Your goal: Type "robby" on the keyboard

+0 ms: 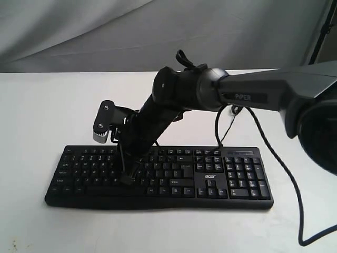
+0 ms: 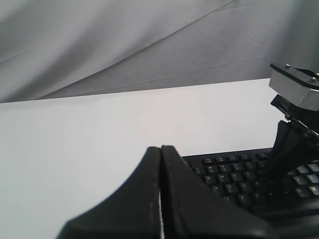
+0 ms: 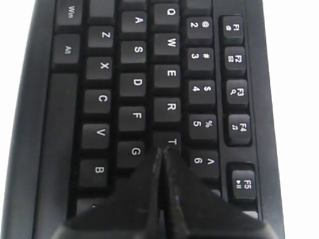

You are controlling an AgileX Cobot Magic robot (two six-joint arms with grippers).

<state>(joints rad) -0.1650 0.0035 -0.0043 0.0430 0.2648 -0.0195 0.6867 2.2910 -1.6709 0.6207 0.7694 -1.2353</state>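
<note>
Where wedge-shaped right jaws meet, matte black keyboard [image 3: 134, 82] keys lie beneath.

Black keyboard [image 1: 174, 179], white legends [image 3: 171, 73] and logo [image 1: 210, 171]; plain white table [image 1: 42, 105]; grey cloth backdrop [image 1: 105, 31]; black arm [image 1: 263, 95], white "PIPER" lettering [image 1: 243, 97].

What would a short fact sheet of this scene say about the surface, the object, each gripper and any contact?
surface: white table
object: black keyboard, lying flat on the table
right gripper: shut, tip over the letter keys, between the T key and the G key
left gripper: shut, not over the keys
key pressed: cannot tell
</note>
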